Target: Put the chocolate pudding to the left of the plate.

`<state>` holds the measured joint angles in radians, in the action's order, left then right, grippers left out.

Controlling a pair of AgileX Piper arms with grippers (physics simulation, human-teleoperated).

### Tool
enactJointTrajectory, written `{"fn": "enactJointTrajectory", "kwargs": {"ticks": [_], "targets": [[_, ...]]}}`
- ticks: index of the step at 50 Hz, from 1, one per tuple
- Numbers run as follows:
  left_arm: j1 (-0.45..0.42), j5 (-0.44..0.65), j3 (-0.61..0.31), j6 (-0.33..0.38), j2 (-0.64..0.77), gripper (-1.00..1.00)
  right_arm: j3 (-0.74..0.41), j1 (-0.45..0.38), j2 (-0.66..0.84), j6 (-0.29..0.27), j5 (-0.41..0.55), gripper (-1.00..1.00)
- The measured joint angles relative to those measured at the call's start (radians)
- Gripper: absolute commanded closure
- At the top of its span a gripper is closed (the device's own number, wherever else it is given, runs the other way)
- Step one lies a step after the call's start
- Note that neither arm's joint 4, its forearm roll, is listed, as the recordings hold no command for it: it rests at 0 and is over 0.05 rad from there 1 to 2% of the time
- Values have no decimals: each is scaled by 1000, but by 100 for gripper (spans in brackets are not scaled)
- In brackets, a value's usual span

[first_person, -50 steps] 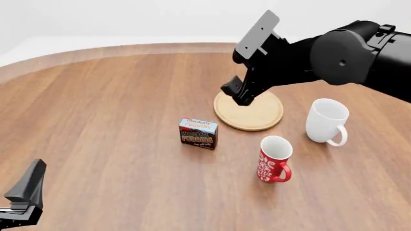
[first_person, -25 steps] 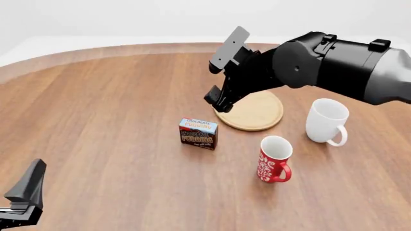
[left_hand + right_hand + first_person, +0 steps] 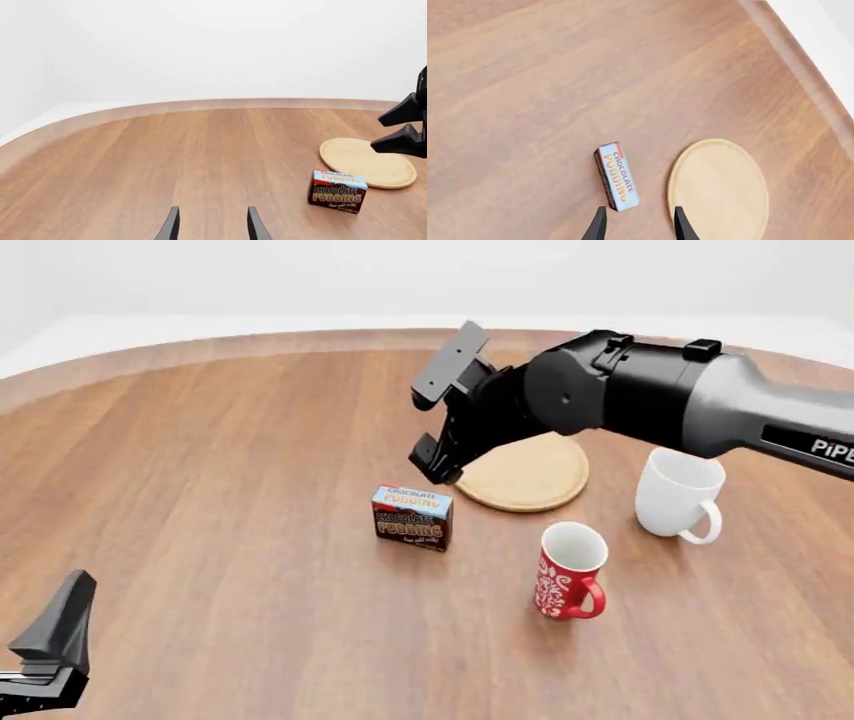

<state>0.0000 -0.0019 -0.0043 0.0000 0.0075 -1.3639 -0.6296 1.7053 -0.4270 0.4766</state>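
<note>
I have the right gripper (image 3: 437,462) hanging in the air over the left rim of the plate (image 3: 534,480), fingers pointing down and apart with nothing between them. From the right wrist view I look straight down past those fingertips (image 3: 599,227): the pudding (image 3: 616,176) lies just beyond them, and the plate (image 3: 718,190) sits just beside it, with a narrow strip of table showing between the two.

In the front view the pudding (image 3: 412,517) stands on the table (image 3: 200,490), upright on a long edge, its brown face with the orange lettering towards me and its pale blue top up. It is in front of and to the left of the plate, near its rim but not touching. The gripper is above and a little behind it, clear of the box.

To the right of the plate stands a white mug (image 3: 678,493), handle to the right. A red mug (image 3: 570,571) stands nearer to me, in front of the plate and to the right of the pudding, apart from both.

My left gripper (image 3: 51,640) sits low at the near left corner, well apart from everything. In the left wrist view its fingers (image 3: 171,227) are spread and empty, and I see the pudding (image 3: 337,191) and plate (image 3: 367,162) far off to the side, with the right gripper (image 3: 400,127) over the plate's far edge.
</note>
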Motion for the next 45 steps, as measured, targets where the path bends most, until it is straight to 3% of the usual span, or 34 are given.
{"fn": "enactJointTrajectory", "kwargs": {"ticks": [45], "targets": [[0, 0, 0, 0, 0, -100, 2, -18, 107, 44, -51, -100]]}}
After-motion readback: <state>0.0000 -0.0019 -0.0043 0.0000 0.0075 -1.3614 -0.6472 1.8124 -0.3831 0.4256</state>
